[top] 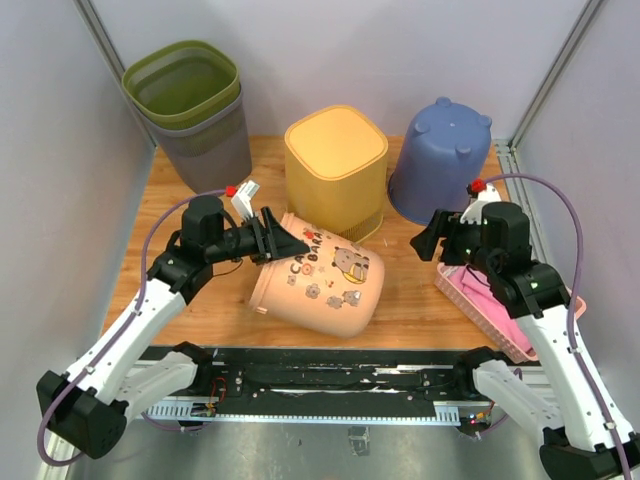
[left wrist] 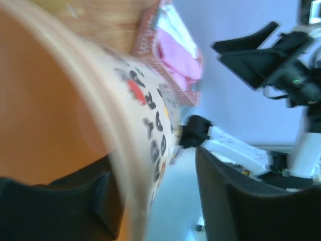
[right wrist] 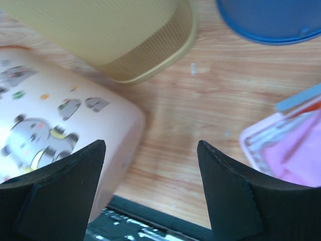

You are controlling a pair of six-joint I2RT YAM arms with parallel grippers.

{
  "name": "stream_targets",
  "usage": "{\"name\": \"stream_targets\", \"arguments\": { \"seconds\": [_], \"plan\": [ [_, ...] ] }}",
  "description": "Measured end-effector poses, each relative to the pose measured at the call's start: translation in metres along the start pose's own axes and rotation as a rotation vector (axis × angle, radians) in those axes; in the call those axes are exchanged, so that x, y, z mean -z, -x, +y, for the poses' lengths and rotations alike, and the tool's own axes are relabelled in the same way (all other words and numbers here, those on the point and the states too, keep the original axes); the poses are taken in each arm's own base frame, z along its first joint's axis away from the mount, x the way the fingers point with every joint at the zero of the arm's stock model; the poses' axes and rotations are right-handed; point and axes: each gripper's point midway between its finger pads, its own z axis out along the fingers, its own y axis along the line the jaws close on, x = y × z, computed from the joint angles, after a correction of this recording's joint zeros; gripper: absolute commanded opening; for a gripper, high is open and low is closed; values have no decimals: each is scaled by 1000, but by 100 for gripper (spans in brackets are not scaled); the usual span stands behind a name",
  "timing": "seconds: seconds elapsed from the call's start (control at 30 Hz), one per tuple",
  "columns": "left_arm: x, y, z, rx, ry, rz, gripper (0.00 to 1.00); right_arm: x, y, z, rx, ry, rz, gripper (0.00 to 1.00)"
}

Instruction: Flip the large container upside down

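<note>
The large peach container with cartoon stickers lies on its side in the middle of the table, its open mouth facing left. My left gripper is open and straddles the upper rim. In the left wrist view one finger is inside the container wall and the other is outside, with a gap to the wall. My right gripper is open and empty, above the table just right of the container's base. In the right wrist view the container is at the left.
A yellow container and a blue one stand upside down behind. Stacked green and grey bins stand upright at the back left. A pink basket sits at the right front under my right arm.
</note>
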Motion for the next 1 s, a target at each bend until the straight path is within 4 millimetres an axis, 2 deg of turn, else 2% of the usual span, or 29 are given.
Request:
{"name": "stream_targets", "arguments": {
  "seconds": [0.1, 0.27, 0.37, 0.5, 0.63, 0.77, 0.87, 1.0],
  "plan": [
    [-8, 10, 22, -49, 103, -14, 85, 0, -8, 14, -51, 77, 21, 76],
    [-14, 18, 63, -128, 295, 20, 93, -10, -52, 28, -204, 191, 126, 76],
    [-6, 28, 68, -195, 372, 11, 93, -17, -71, 35, -293, 245, 173, 76],
    [8, 46, 57, -291, 425, -34, 92, -19, -77, 47, -396, 319, 187, 76],
    [24, 52, 53, -354, 464, -66, 87, -16, -69, 59, -477, 388, 161, 76],
    [35, 46, 68, -371, 519, -82, 83, -20, -74, 65, -570, 438, 169, 76],
    [40, 37, 82, -364, 558, -78, 71, -26, -83, 68, -641, 465, 202, 76],
    [41, 38, 80, -366, 549, -99, 50, -34, -89, 72, -716, 495, 248, 76]
  ]
}}
